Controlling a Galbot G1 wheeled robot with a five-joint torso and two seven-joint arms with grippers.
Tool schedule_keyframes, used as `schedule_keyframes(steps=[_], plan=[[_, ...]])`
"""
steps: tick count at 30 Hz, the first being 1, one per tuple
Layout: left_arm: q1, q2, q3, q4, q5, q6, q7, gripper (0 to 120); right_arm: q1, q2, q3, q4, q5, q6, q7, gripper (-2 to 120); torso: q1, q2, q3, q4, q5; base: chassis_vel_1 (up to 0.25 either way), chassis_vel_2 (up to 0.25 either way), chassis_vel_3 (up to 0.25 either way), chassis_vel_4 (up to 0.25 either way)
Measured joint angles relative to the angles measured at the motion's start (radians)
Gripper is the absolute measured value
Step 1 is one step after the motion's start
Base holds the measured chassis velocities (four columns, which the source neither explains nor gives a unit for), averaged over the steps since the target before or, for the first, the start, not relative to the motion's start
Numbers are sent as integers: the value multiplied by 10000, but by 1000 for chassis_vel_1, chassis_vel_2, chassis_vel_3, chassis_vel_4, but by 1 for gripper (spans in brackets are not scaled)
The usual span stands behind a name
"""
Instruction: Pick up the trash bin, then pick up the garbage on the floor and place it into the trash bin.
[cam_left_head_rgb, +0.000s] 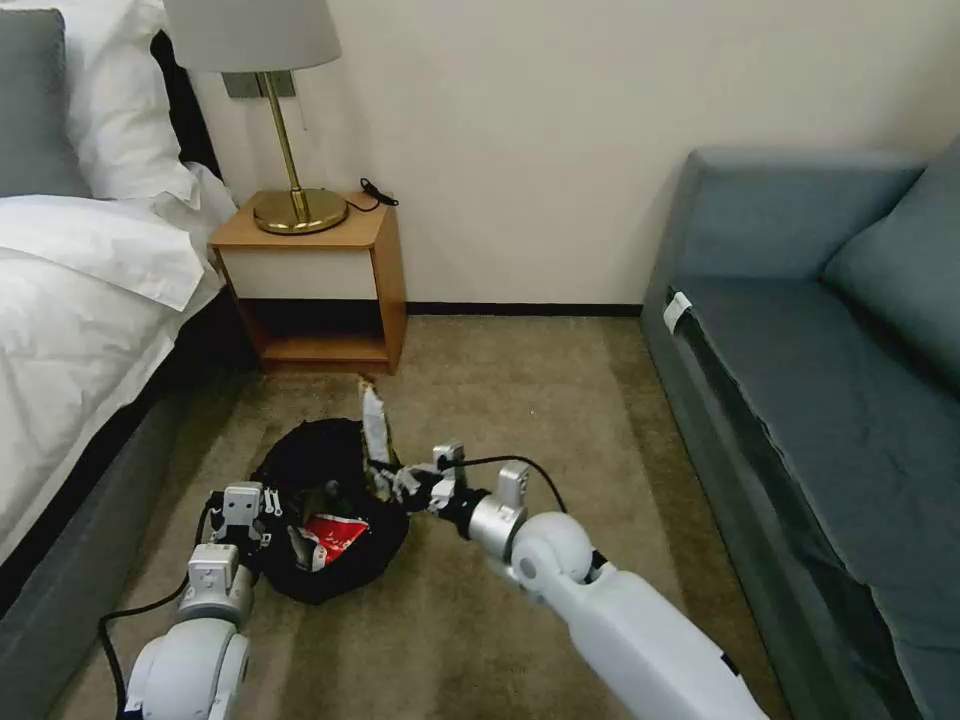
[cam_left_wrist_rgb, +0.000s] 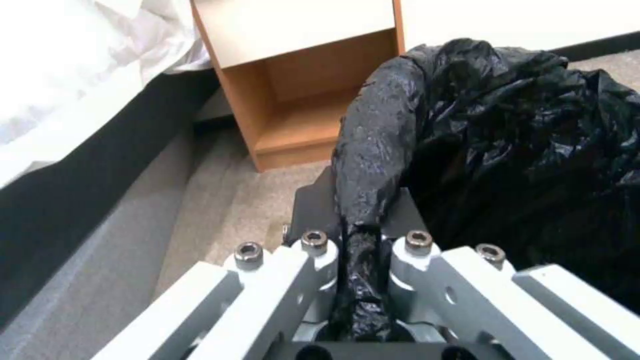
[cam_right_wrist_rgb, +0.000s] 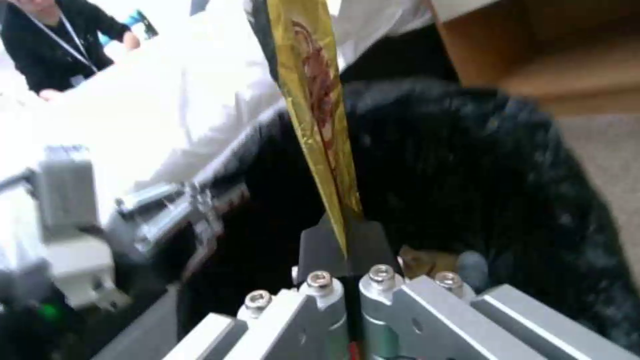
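Trash bin (cam_left_head_rgb: 335, 505) on the carpet (cam_left_head_rgb: 520, 400) between bed (cam_left_head_rgb: 70, 330) and sofa (cam_left_head_rgb: 820, 380), just in front of the wooden nightstand (cam_left_head_rgb: 320, 285); draped in a crinkly black liner, mouth tipped toward the camera in the head view. Red-and-white carton (cam_left_head_rgb: 330, 538) lying inside, near the lower rim.

Left gripper (cam_left_wrist_rgb: 363, 235) — at the bin's left rim, fingers closed tight on a fold of the black liner and the rim edge beneath it; seen in the head view at (cam_left_head_rgb: 262, 510), and from the right wrist as a grey mechanism at the bin's far edge.

Right gripper (cam_right_wrist_rgb: 343, 250) — at the bin's right rim, over the opening, fingers pinched together on the lower end of the snack wrapper (cam_right_wrist_rgb: 317, 110). Wrapper held upright, gold face with reddish print in the right wrist view, silver side outward in the head view (cam_left_head_rgb: 374, 425); top end rising above the bin toward the nightstand, lower end just above the black liner. Right gripper in the head view at (cam_left_head_rgb: 395, 482), forearm reaching in from the lower right.

Brass lamp (cam_left_head_rgb: 285, 130) standing on the nightstand top.
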Motion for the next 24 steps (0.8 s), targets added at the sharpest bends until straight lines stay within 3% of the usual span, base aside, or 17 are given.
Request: schedule_keyframes(steps=[20,24], plan=[[-239,41,233,84,-43,83,-4,0,-391,627,-692,-1036,-1716,374,245,-2,0,0,0,-1,2,0,0,0,0],[-268,62,201,115,-85,85,-2,0,-419,703,-754,-1153,-1845,420,318,10,0,0,0,-1,2,0,0,0,0]])
